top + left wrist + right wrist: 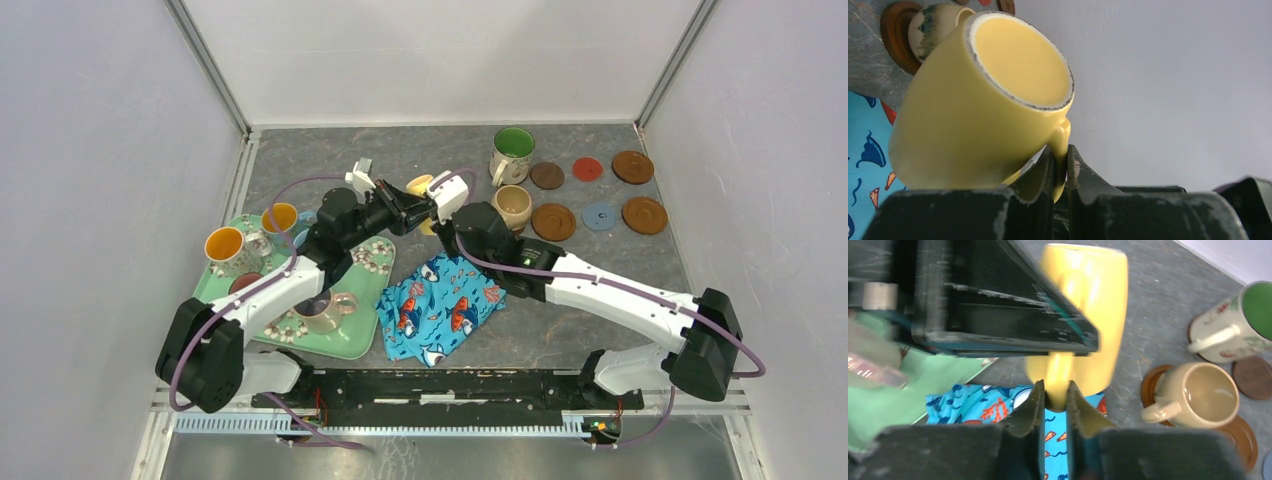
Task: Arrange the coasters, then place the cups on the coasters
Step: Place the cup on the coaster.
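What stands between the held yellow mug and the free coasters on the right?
The beige mug and, behind it, the green-lined mug stand between the yellow mug and the bare coasters. The mug is in the air, so it could probably pass over or around them.

A dark grey, marbled tabletop (pixel 300 160) was enclosed by plain white panel walls (pixel 440 50) on three sides, with slim aluminium posts (pixel 210 68) rising from its far corners. Lighting was even.

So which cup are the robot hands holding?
The yellow cup, the only one up in the air; the left gripper and right gripper both pinch it.
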`<state>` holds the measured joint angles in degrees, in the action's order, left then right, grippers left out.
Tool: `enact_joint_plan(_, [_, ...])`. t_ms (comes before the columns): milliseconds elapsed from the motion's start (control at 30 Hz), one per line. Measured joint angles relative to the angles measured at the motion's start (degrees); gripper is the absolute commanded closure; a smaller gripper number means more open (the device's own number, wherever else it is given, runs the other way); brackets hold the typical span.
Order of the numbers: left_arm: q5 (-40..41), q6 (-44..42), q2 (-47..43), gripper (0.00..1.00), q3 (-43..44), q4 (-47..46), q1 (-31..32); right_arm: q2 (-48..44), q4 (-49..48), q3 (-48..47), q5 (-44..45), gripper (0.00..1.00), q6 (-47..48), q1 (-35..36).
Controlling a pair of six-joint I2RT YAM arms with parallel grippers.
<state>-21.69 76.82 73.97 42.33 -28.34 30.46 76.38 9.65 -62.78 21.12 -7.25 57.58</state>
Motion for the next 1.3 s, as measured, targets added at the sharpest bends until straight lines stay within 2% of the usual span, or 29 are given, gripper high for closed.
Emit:
enact_joint_plan(67, [0.2, -0.3, -0.4, 0.98, 0.2, 1.2, -0.2, 0.2, 0.5, 0.0, 1.7, 1.00, 2.2, 0.1])
enact_joint_plan(133, [0.1, -0.9, -0.9, 0.92, 0.9, 3.3, -0.2, 0.2, 0.5, -0.1, 3.0, 1.00, 5.0, 0.5])
enact_joint_plan(233, [0.2, -3.1, -2.4, 0.89, 2.7, 8.0, -0.2, -0.2, -1.5, 0.7, 4.9, 1.00, 9.7, 1.4])
enact_joint_plan(367, [0.3, -6.1, -4.6, 0.74, 5.0, 14.5, -0.1, -2.5, -8.2, 5.1, 6.6, 1.00, 17.6, 3.1])
enact_joint_plan(467, [0.2, -8.3, -5.6, 0.61, 6.5, 19.1, 0.2, -3.5, -13.1, 8.7, 10.9, 1.00, 26.7, 6.1])
enact_joint_plan(633, [-0.4, -10.8, -6.8, 0.53, 7.9, 26.2, 0.3, -3.0, -24.0, 15.7, 21.4, 1.00, 46.6, 12.3])
enact_joint_plan(800, [-1.5, -12.3, -7.1, 0.52, 8.5, 30.1, 0.3, -0.7, -35.6, 20.5, 27.9, 1.00, 64.3, 16.1])
enact_joint_plan(900, [-2.4, -12.4, -7.0, 0.52, 8.5, 30.1, 0.3, 0.6, -41.1, 21.7, 30.1, 1.00, 71.5, 17.4])
enact_joint_plan(1167, [-3.7, -12.4, -6.9, 0.52, 8.5, 29.1, 0.3, 3.0, -52.2, 23.5, 33.5, 1.00, 83.4, 19.4])
enact_joint_plan(1300, [-4.1, -12.3, -6.3, 0.58, 8.5, 27.6, 0.9, 3.5, -56.7, 24.3, 34.8, 1.00, 86.9, 20.0])
